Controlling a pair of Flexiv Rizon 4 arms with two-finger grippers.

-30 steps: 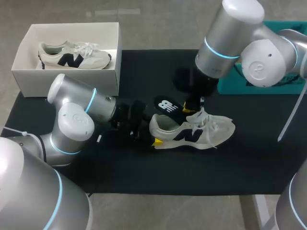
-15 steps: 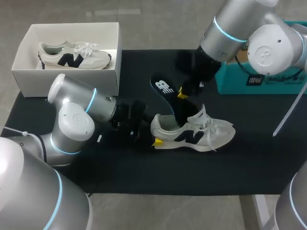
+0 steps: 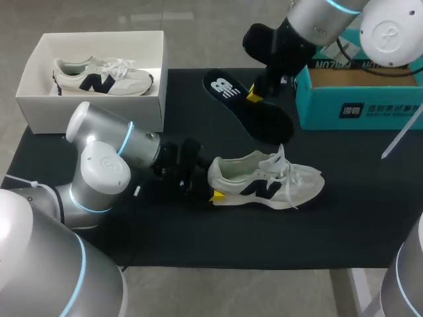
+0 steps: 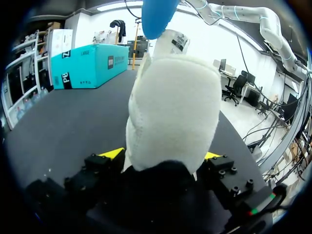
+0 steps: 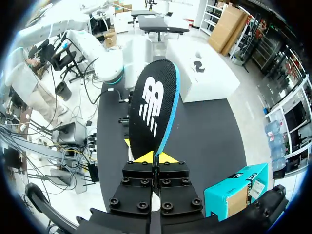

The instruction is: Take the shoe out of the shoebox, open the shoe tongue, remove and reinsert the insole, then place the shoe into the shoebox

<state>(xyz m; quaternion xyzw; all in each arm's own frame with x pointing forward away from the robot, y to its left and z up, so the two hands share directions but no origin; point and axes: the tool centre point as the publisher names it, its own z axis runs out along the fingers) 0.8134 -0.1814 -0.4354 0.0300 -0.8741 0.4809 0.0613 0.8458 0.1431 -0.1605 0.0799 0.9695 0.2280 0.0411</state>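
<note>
A white sneaker with a dark side logo stands on its sole on the black mat, toe to the right. My left gripper is shut on its heel, with a yellow tip showing at each side of the heel. The black insole, white logo and blue rim, hangs in the air above the mat, beyond the shoe. My right gripper is shut on its edge. In the right wrist view the insole stands up from the shut gripper.
A white shoebox at the back left holds a second white sneaker. A teal cardboard box stands at the back right, close behind my right arm; it also shows in the left wrist view.
My right gripper has drawn the insole out of the shoe and carried it up and towards the table's far side. The left arm and the shoe have kept still.
</note>
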